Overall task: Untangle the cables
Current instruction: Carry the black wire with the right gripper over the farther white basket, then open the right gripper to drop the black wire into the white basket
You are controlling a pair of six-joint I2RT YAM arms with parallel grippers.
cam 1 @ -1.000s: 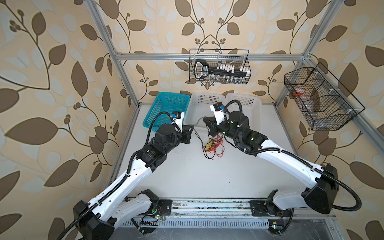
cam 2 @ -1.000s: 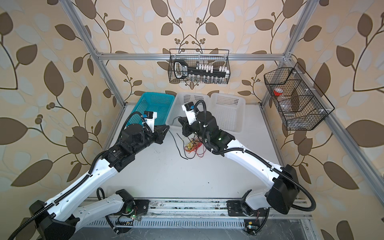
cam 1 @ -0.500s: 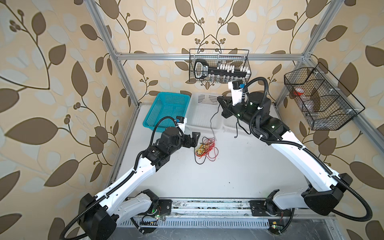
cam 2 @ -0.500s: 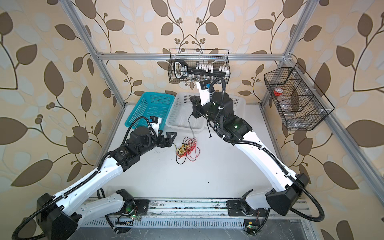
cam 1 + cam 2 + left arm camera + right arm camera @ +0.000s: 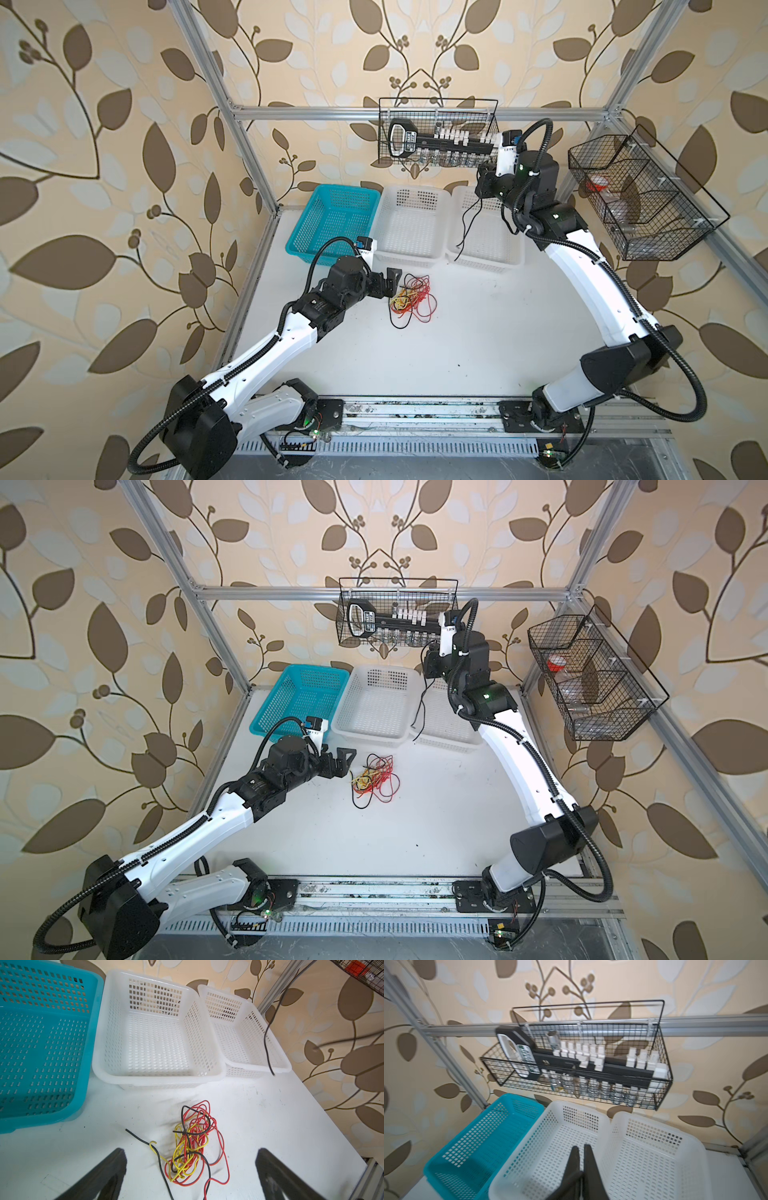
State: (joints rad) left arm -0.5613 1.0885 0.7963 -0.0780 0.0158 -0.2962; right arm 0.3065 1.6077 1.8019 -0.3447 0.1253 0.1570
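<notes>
Black jaws on the right arm are pressed shut on one black cable (image 5: 467,224), raised high at the far right. It dangles over the right basket (image 5: 490,257), its free end near that basket's near rim. Left jaws stand wide apart, gripping nothing, low over the bench (image 5: 478,332), just left of the tangle (image 5: 409,293) of red, yellow and black cables. That tangle lies on the bench, near of the middle basket (image 5: 409,253). Farther left sits the teal basket (image 5: 336,195).
</notes>
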